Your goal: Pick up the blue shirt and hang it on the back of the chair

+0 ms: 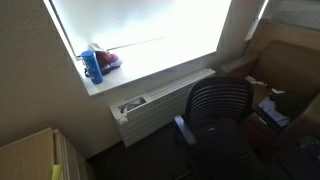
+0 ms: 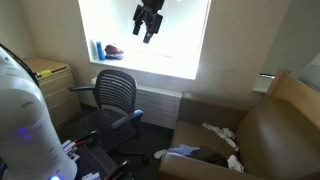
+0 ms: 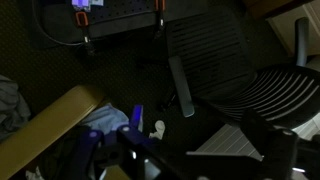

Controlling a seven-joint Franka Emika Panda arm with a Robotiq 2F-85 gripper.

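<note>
The blue shirt (image 2: 184, 152) lies rumpled at the front edge of a brown couch (image 2: 275, 125), and in the wrist view (image 3: 100, 118) it shows beside the couch's tan arm. The black slatted chair stands below the window in both exterior views (image 1: 218, 105) (image 2: 116, 92). The wrist view shows its backrest (image 3: 272, 85) from above. My gripper (image 2: 147, 36) hangs high in front of the bright window, open and empty, well above the chair and away from the shirt. In the wrist view its dark fingers (image 3: 200, 160) frame the bottom edge.
A blue bottle (image 1: 93, 66) and a red thing stand on the window sill. A radiator (image 1: 150, 105) runs under the sill. A light wood cabinet (image 1: 30, 155) stands in the corner. A white cloth (image 2: 220, 132) lies on the couch.
</note>
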